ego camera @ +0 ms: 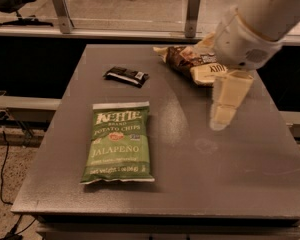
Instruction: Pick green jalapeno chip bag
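Grey matte tabletop (230, 184) is seen before a glass-and-metal railing (60, 9). The flat green jalapeno chip bag (119, 141) is laid face-up at front left, well apart from the cream gripper (221, 118), which is poised over the right side. Whether the gripper is spread or closed cannot be told.

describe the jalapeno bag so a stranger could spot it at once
On the grey table, look at the near-left part, well left of the pincer hanging over the right side. The jalapeno chip bag lies flat there: the only green pack, larger than the small dark bar and the brown bag behind it.
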